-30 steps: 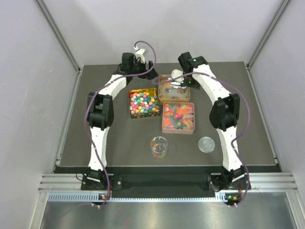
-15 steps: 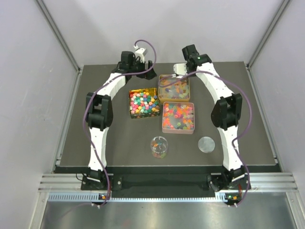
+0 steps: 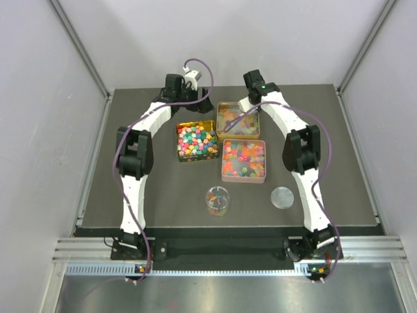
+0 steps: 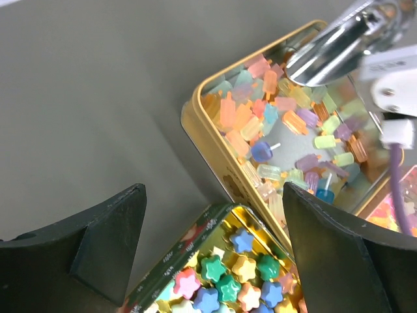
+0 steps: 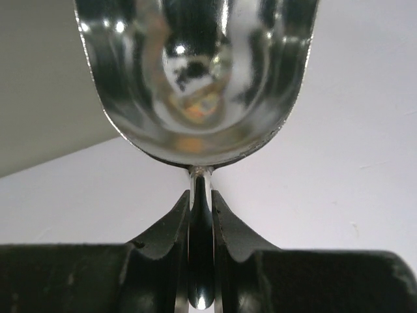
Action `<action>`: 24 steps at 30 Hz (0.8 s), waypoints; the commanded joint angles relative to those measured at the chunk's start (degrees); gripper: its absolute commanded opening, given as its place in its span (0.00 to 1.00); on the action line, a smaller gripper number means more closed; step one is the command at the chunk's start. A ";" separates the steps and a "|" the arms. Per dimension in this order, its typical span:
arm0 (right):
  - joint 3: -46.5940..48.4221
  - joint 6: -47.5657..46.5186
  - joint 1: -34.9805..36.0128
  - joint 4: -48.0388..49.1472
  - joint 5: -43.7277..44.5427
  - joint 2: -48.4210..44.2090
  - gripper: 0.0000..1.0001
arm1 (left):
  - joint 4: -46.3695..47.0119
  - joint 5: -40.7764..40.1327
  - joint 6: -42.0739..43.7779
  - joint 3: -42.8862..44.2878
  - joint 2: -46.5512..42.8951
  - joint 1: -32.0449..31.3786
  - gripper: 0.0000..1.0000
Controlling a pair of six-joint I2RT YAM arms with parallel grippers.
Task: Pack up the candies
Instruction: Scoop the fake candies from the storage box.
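Though lower before, right claw higher.

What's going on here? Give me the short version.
The right gripper is shut on the handle of a metal scoop, held over the far tin of translucent candies; the scoop looks empty. The left gripper is open and holds nothing, hovering by the patterned tin of star-shaped candies. A small clear jar near the front is partly filled, its lid lying beside it.

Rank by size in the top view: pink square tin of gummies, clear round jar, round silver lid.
Largest: pink square tin.
Then clear round jar and round silver lid, too alike to rank.
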 commanded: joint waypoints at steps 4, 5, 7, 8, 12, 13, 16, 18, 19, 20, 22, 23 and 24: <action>0.98 -6.20 1.55 7.10 6.13 2.68 0.00 | 4.13 2.77 -1.51 -2.46 -5.10 0.27 0.89; 0.89 -6.38 1.73 7.19 6.48 2.94 0.00 | 4.13 2.77 -1.51 -2.55 -5.10 0.27 0.89; 0.11 -6.90 2.25 8.24 6.84 3.12 0.00 | 4.22 3.12 -1.51 -2.72 -5.28 0.27 0.89; -0.33 -7.17 2.43 9.55 7.27 3.12 0.00 | 4.39 3.21 -1.51 -2.72 -5.19 0.27 0.89; -3.31 -8.48 4.36 13.16 8.50 2.07 0.00 | 4.66 3.65 -1.68 -2.72 -5.10 0.27 0.89; -4.11 -8.92 4.71 13.87 8.77 1.28 0.00 | 4.74 3.74 -1.77 -2.64 -5.27 0.27 0.89; -5.26 -9.98 5.77 14.84 9.74 1.10 0.00 | 5.27 4.00 -2.12 -2.64 -4.93 0.27 0.89; -6.39 -10.59 6.12 15.54 10.09 1.01 0.00 | 5.53 4.00 -2.56 -2.72 -4.92 0.27 0.89; -6.66 -10.68 6.21 15.54 10.09 1.01 0.00 | 5.80 4.00 -2.82 -2.72 -5.18 0.27 0.89; -6.93 -10.86 6.30 15.63 10.35 1.01 0.00 | 5.80 4.09 -3.00 -2.81 -5.19 0.27 0.89; -6.93 -10.42 6.47 15.54 9.92 1.01 0.00 | 5.97 4.09 -3.00 -3.51 -5.80 0.27 0.89; -6.93 -10.25 6.56 15.46 9.48 1.01 0.00 | 5.98 4.09 -2.91 -4.21 -6.06 0.27 0.89; -6.93 -9.55 6.65 15.37 8.87 0.92 0.00 | 6.06 4.18 -2.74 -4.57 -6.24 0.27 0.89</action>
